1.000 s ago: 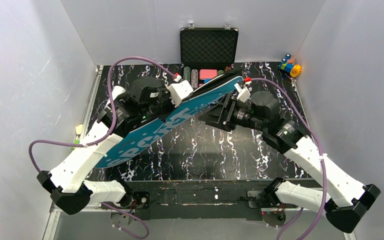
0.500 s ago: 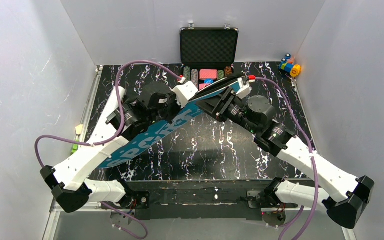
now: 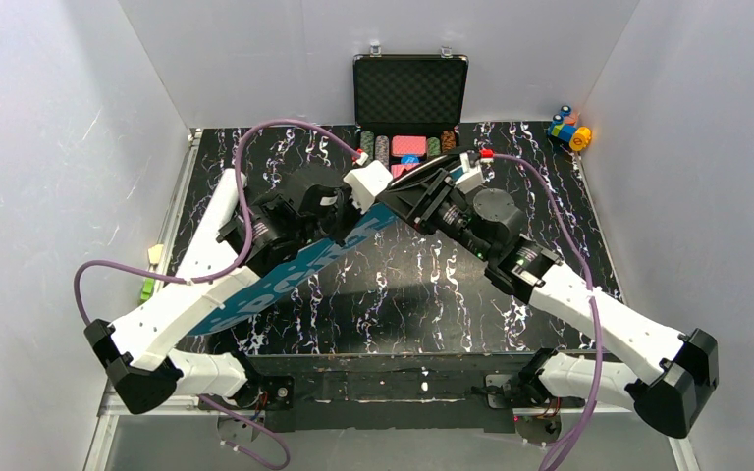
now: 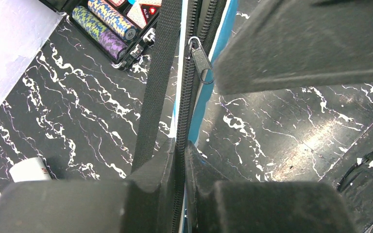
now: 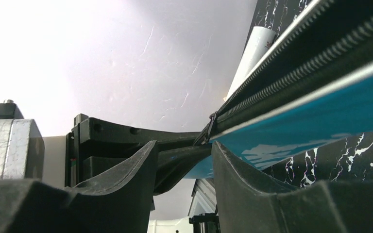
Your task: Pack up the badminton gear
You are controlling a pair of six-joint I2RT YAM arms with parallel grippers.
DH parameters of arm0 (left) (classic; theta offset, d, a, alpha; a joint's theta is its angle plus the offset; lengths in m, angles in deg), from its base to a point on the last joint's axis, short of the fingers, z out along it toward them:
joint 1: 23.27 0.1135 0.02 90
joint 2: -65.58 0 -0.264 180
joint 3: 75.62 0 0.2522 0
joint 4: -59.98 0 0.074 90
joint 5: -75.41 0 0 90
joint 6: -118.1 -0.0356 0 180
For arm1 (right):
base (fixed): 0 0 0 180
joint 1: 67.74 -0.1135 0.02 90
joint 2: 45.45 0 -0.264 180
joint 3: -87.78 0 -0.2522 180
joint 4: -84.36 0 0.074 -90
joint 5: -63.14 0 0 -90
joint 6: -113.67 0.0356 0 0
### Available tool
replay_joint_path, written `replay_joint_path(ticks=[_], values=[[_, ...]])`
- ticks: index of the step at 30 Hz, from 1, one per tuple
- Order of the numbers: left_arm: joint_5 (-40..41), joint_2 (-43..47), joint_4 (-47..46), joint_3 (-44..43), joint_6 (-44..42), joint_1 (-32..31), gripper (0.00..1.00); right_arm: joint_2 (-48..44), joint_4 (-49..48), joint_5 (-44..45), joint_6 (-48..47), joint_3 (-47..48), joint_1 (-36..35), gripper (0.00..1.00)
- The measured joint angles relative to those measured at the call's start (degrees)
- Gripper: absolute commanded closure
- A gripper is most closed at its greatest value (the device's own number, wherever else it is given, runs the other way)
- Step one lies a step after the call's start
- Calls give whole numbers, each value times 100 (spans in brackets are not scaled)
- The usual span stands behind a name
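Note:
The long blue bag (image 3: 285, 280) lettered in white runs on a slant from the front left toward the back middle, raised at its far end. My left gripper (image 3: 358, 211) is shut on its black zipper edge (image 4: 183, 121), pads (image 4: 167, 158) pinching the teeth. The metal zipper pull (image 4: 201, 60) hangs just beyond. My right gripper (image 3: 407, 191) stands open at that pull (image 5: 206, 133), with a clear gap between its fingers (image 5: 136, 165). A white tube (image 3: 214, 226) lies on the table at the left, seen again as tube (image 5: 252, 56).
An open black case (image 3: 410, 88) of poker chips (image 4: 104, 26) stands at the back, right behind both grippers. Small colourful toy blocks (image 3: 569, 130) sit in the back right corner. Grey walls close in three sides of the black marbled table (image 3: 422, 294).
My right gripper has slid left along the bag's far end toward the left gripper, its fingers narrowing. The left arm has barely moved, still holding the bag.

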Motion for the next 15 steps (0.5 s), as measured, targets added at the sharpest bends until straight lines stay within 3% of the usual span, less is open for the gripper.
replay_joint_path(ticks=[15], values=[[4, -59, -2, 2, -4, -24, 100, 269, -190, -103, 55, 0, 0, 58]])
